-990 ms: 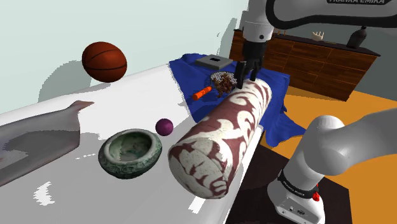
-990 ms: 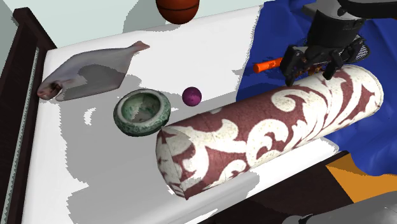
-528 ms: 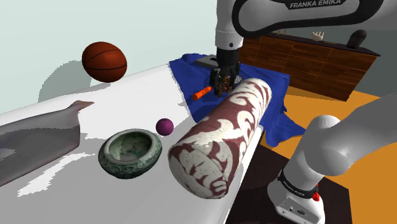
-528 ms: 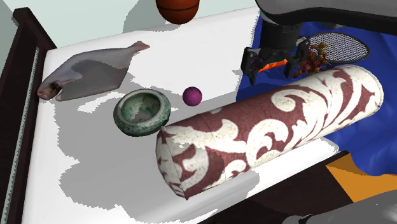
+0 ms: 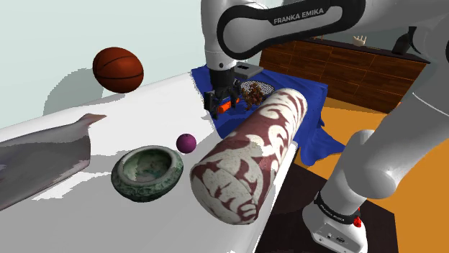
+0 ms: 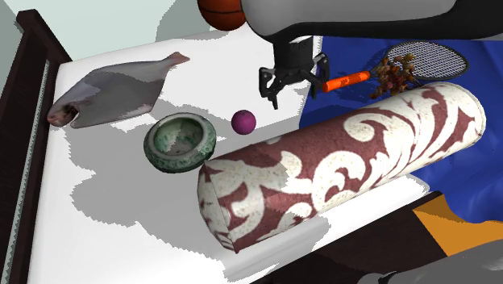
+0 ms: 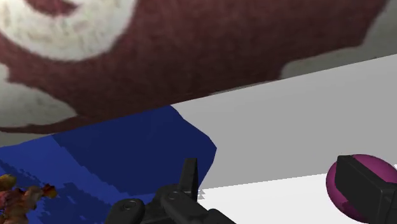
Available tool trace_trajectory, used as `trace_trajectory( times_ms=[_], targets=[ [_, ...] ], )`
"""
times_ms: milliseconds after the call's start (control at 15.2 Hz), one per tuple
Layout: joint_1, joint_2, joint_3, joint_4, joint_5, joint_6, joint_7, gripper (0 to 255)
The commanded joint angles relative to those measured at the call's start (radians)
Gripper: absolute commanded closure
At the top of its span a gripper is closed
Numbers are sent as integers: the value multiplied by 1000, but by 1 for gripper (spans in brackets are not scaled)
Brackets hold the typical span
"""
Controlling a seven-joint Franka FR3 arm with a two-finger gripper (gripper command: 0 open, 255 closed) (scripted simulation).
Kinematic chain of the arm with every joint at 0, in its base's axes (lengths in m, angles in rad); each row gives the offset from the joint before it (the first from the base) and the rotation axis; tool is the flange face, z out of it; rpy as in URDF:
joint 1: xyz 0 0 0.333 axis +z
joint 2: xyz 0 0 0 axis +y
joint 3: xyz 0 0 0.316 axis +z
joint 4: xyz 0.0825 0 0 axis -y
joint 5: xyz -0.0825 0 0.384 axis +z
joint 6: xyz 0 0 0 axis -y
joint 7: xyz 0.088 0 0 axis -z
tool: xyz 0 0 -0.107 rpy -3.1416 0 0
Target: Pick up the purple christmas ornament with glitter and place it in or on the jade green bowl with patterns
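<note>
Nothing done yet: the tool (image 5: 221,108), wide and empty, hovers at the ornament's (image 5: 186,143) one o'clock in the shoulder view. The ornament lies at the bowl's (image 5: 147,192) two o'clock. Grasp and placement remain.
</note>
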Motion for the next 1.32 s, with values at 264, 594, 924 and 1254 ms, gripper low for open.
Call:
trace_trajectory(
  times_ms=[264, 594, 924, 1254],
  targets=[
    [29, 246, 58, 181, -48, 15, 101, 0],
    [74, 458, 83, 368, -103, -6, 175, 0],
    [101, 562, 85, 445, -130, -1, 205, 0],
    [94, 563, 81, 372, -135, 73, 209, 0]
  ],
)
